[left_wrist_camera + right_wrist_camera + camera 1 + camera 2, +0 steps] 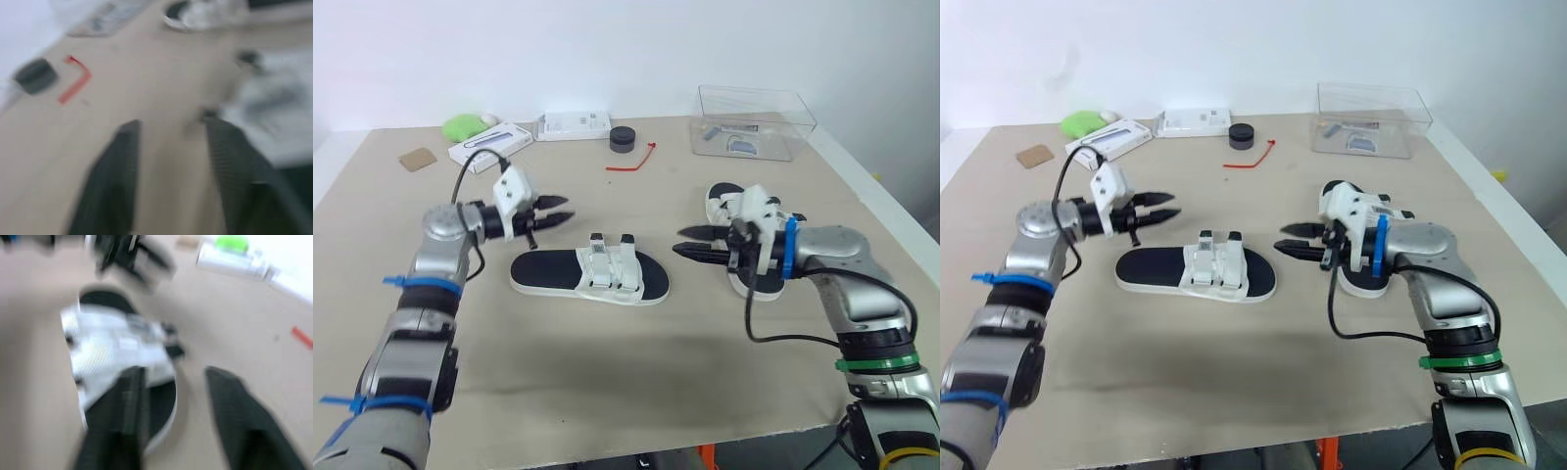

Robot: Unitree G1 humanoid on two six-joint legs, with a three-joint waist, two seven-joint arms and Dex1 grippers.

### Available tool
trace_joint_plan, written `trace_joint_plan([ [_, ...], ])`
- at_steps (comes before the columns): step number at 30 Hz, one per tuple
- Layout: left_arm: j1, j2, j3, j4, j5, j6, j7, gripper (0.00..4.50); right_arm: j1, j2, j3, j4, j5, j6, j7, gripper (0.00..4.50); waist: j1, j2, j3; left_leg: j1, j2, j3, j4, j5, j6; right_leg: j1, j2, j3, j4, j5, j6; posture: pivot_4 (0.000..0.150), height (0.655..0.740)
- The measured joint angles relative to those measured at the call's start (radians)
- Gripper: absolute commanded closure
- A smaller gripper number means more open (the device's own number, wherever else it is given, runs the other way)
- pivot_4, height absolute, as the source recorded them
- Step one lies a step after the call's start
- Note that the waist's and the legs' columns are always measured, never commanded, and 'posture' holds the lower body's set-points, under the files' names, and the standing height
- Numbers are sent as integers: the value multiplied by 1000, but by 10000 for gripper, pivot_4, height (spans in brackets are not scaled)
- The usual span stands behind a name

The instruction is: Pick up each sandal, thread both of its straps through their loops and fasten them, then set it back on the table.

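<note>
The middle sandal point(590, 274) lies flat on the table point(607, 382) between my left gripper point(556, 210) and right gripper point(689, 241), touching neither; I see both pairs of fingers spread apart.

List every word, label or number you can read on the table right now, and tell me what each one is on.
Nothing here is legible.
White flat box: dark print on the lid, too small to read.
White angled box: dark print or picture on top, too small to read.
Clear plastic container: any labels on the things inside are too small to read.
Middle sandal: small dark marks on the straps, unreadable.
</note>
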Motion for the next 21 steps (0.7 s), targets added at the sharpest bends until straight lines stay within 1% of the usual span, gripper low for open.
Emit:
trace_joint_plan([
  [1, 12, 7, -4, -9, 0, -10, -13, 8150, 4, 4, -10, -7, 14, 5, -1, 7321, 0, 0, 0, 0, 0, 0, 0, 0, 0, 0, 0, 0, 0, 0, 0, 1500, 7400],
  [2, 26, 14, -10, -18, 0, -26, -37, 3346, 10, 9, -22, -16, 39, 13, -3, 1807, 0, 0, 0, 0, -1, 0, 0, 0, 0, 0, -1, 0, 0, 0, 0, 1500, 7400],
  [3, 36, 18, -19, -26, -1, -39, -65, 245, 19, 11, -30, -25, 64, 20, -2, 0, 2, 0, 0, 0, -1, 0, 1, 0, 0, 1, -1, -1, 0, 0, 1, 1500, 7400],
  [5, 36, 17, -40, -26, -1, -60, -106, 245, 36, 11, -31, -31, 86, 21, 6, 0, 3, 0, 0, 0, -1, 0, 2, 0, 0, 2, -1, -2, 0, -1, 3, 1500, 7400],
  [6, 35, 16, -46, -26, -1, -71, -123, 245, 39, 10, -31, -31, 90, 20, 7, 0, 2, 0, 0, 0, -1, 1, 2, 0, 0, 2, -1, -1, 0, -3, 7, 1500, 7400],
  [8, 25, 16, -67, -23, 3, -88, -147, 245, 40, -1, -31, -31, 90, 13, 9, 0, 2, 0, 0, 0, -1, 1, 3, 0, 0, 2, -1, -1, 0, -3, 8, 1500, 7400],
  [11, 2, 1, -87, -8, 20, -123, -146, 245, 41, -11, -30, -30, 89, -6, 19, 0, 2, 0, 0, 0, -2, 1, 3, 0, 0, 2, 0, -1, 0, -3, 8, 1500, 7400],
  [15, -21, -64, -121, 22, 40, -162, -124, 245, 56, -13, -28, -34, 87, -38, 26, 0, 2, 0, 0, 0, -2, 0, 3, 0, 0, 2, 1, -1, 0, -3, 7, 1500, 7400],
  [19, -33, -108, -131, 32, 40, -152, -115, 245, 89, -13, -11, -53, 86, -54, 28, 0, 1, 0, 0, 0, -2, 0, 3, 0, 0, 2, 1, 0, 0, -2, 6, 1500, 7400],
  [21, -44, -115, -140, 34, 40, -149, -114, 245, 94, -13, -5, -66, 87, -55, 28, 0, 0, 0, 0, 0, -2, 0, 3, 0, 0, 2, 1, 0, 0, -3, 8, 1500, 7400],
])
